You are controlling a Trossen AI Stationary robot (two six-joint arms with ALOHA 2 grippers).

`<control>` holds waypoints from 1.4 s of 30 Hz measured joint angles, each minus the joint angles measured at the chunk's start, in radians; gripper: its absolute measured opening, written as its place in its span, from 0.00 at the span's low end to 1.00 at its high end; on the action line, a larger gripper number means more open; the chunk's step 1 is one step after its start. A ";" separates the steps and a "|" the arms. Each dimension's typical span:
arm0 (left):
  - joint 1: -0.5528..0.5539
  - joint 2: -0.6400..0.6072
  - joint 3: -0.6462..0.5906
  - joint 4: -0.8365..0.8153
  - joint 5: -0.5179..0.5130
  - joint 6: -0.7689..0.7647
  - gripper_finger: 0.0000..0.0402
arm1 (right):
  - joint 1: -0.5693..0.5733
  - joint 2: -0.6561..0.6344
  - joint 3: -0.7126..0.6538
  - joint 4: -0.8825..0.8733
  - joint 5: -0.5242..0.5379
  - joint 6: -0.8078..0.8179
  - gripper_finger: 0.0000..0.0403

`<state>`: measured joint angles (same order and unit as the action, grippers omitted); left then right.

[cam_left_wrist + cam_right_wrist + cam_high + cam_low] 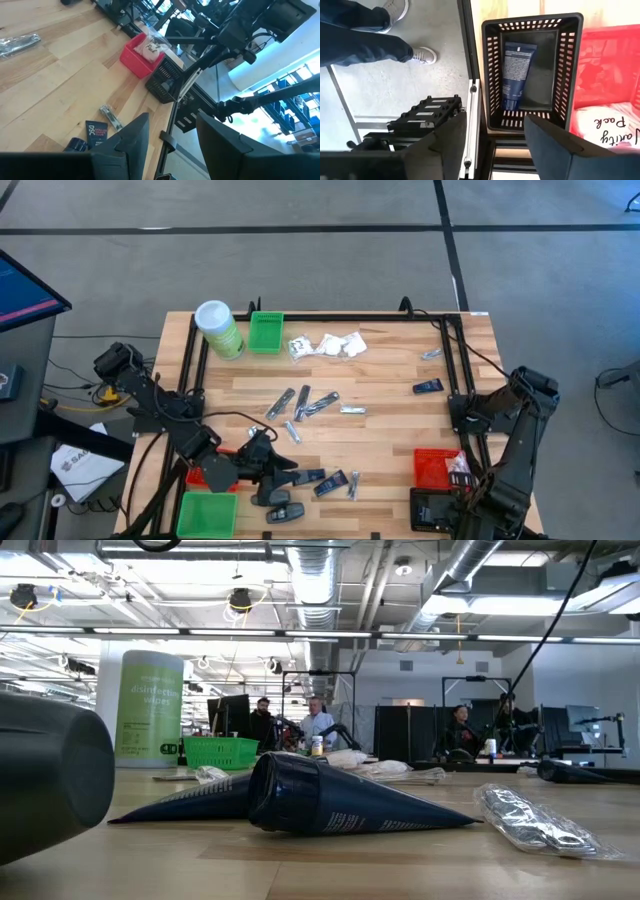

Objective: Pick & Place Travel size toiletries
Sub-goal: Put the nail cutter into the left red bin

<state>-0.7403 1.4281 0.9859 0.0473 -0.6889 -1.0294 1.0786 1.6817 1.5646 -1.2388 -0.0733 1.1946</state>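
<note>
- Over the bench's (380, 430) near right corner, my right gripper (495, 145) hangs above the black bin (532, 30), fingers apart and empty. A dark blue tube (517, 75) lies flat on that bin's floor, which I judge to be a drop just completed.
- Beside it, the red bin (435, 465) holds a white sachet with handwriting on it (only part of the wording shows). Sorting by kind looks to be the reason for separate bins.
- At the near left corner, my left gripper (172, 145) is raised beside a second red bin (212, 473) and a green bin (205, 512), fingers apart, nothing between them. It points across the bench, so I read it as waiting.
- Loose items remain: dark packets (325, 480) along the near edge just beside the left gripper, silvery tubes (305, 402) mid-bench, white sachets (335, 345) near the far edge, one dark packet (428, 386) toward the right edge.
- Far left corner: a green canister (220, 328) and a small green bin (266, 332), neither touched.
- My judgement: the task is partly done, with most of the pile unsorted.
- People stand in the room beyond.
</note>
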 joint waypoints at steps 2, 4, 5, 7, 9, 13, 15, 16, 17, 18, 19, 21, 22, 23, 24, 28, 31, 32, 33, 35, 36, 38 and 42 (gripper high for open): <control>0.000 0.000 0.000 0.002 0.006 0.000 0.40 | 0.000 0.000 0.000 -0.003 0.000 0.000 0.49; 0.000 0.000 0.000 0.004 0.007 -0.001 0.40 | 0.000 0.000 0.000 -0.003 0.000 0.000 0.49; 0.000 0.000 0.000 0.005 0.007 -0.002 0.40 | 0.000 0.000 0.000 -0.003 0.000 0.000 0.48; 0.000 0.000 0.000 0.006 0.008 -0.002 0.40 | 0.001 0.000 0.000 -0.003 0.000 -0.001 0.45; 0.000 0.000 0.000 0.007 0.008 -0.003 0.40 | 0.001 0.000 0.000 -0.003 0.000 -0.008 0.41; 0.000 0.000 0.000 0.012 0.008 -0.003 0.40 | 0.001 0.002 0.000 -0.005 0.000 -0.013 0.30; 0.000 0.000 0.000 0.014 0.008 -0.003 0.40 | 0.001 0.006 0.000 -0.012 0.000 -0.021 0.21; 0.000 0.000 0.000 0.014 0.008 -0.003 0.40 | 0.001 0.008 0.000 -0.012 0.000 -0.025 0.16; 0.000 0.000 0.000 0.014 0.009 -0.003 0.40 | 0.001 0.010 0.000 -0.012 0.000 -0.026 0.11; 0.000 0.000 0.000 0.014 0.009 -0.003 0.40 | 0.001 0.015 0.000 -0.012 0.000 -0.027 0.06; 0.000 0.000 0.000 0.014 0.008 -0.003 0.40 | 0.000 0.020 0.000 -0.012 0.000 -0.031 0.03; 0.001 0.000 0.000 0.014 0.009 0.001 0.40 | 0.000 0.036 0.000 -0.026 0.010 -0.032 0.03; 0.002 0.000 0.000 0.014 0.009 0.001 0.40 | 0.000 0.044 0.000 -0.038 0.012 -0.034 0.03; 0.002 0.000 0.000 0.014 0.009 0.001 0.40 | 0.000 0.055 -0.001 -0.044 0.014 -0.038 0.03; 0.002 0.000 0.000 0.014 0.009 0.001 0.40 | 0.000 0.064 -0.001 -0.042 0.014 -0.048 0.02; 0.002 0.000 0.000 0.014 0.009 0.004 0.40 | -0.002 0.115 -0.001 -0.036 0.016 -0.082 0.01; 0.002 0.000 0.000 0.014 0.009 0.004 0.40 | -0.001 0.152 -0.001 -0.016 0.019 -0.105 0.00; 0.002 0.000 0.000 0.013 0.009 0.004 0.40 | -0.001 0.164 -0.001 -0.013 0.023 -0.106 0.00; 0.002 0.000 0.000 0.013 0.009 0.004 0.40 | -0.001 0.176 -0.001 -0.011 0.027 -0.107 0.00; 0.001 0.000 0.000 0.013 0.009 0.004 0.40 | -0.001 0.193 -0.002 0.000 0.030 -0.107 0.00; 0.000 0.000 0.000 0.013 0.009 0.004 0.40 | -0.001 0.200 -0.008 0.018 0.031 -0.107 0.00; 0.000 0.000 0.000 0.013 0.011 0.004 0.40 | 0.000 0.203 -0.044 0.084 0.029 -0.104 0.00; 0.000 0.000 0.000 0.014 0.012 0.003 0.40 | 0.009 0.190 -0.134 0.166 0.010 -0.048 0.00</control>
<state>-0.7403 1.4281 0.9859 0.0608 -0.6773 -1.0260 1.0874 1.8717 1.4310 -1.0731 -0.0633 1.1463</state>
